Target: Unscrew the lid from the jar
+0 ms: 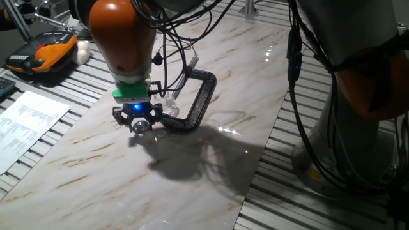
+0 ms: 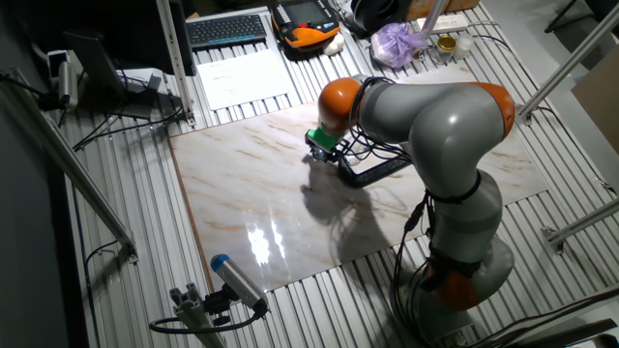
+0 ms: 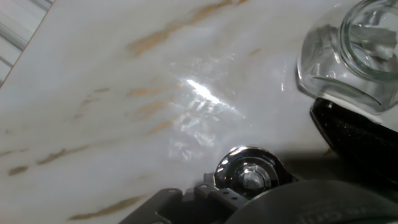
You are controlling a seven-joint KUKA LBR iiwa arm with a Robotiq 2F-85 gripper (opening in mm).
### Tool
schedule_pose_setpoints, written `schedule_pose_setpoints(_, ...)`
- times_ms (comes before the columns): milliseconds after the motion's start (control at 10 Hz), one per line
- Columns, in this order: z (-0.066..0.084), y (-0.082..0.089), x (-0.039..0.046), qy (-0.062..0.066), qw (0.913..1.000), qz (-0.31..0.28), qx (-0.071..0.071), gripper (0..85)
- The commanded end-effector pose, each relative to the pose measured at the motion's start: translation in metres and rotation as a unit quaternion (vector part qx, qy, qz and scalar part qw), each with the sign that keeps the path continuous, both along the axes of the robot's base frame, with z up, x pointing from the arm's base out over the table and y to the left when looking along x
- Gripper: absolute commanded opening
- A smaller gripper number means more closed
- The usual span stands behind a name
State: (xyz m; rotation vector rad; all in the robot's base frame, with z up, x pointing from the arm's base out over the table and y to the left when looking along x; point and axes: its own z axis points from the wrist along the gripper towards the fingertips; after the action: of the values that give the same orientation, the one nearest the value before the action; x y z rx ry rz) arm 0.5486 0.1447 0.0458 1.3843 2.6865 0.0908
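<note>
- Marble slab (image 1: pixel 192 172) with tan veins lies on the ribbed metal bench (image 1: pixel 307 204); lamp glare shows on it.
- Black C-clamp (image 1: pixel 198 102) is beside the gripper on the slab.
- Orange and black pendant (image 1: pixel 41 54) rests on the bench at the far left corner, with a white lump (image 1: pixel 83 51) just beside it.
- Printed paper sheet (image 1: pixel 25 124) lies on the bench beside the slab's left edge.
- Keyboard (image 2: pixel 227 29) sits beyond the paper in the other fixed view.
- Purple bag (image 2: pixel 397 43) lies near a small tin (image 2: pixel 447 43).
- Blue-tipped cylinder (image 2: pixel 232 280) on a bracket stands at the bench's near edge.
</note>
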Motion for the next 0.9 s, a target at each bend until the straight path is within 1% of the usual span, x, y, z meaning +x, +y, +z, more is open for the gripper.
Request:
schedule_pose_setpoints(0,-0.0020,0.0000,-0.0003,0.000,1.0000,-0.001,0.000,0.0)
schedule_pose_setpoints(200,-0.0071,0.0002,-0.0014,-0.002,1.0000,0.000,0.002,0.0)
schedule_pose_setpoints(500,-0.0109,-0.0001,-0.0017,-0.003,1.0000,-0.003,0.007,0.0)
schedule_pose_setpoints(800,-0.0118,0.0000,-0.0017,-0.004,0.9999,-0.003,0.010,0.0)
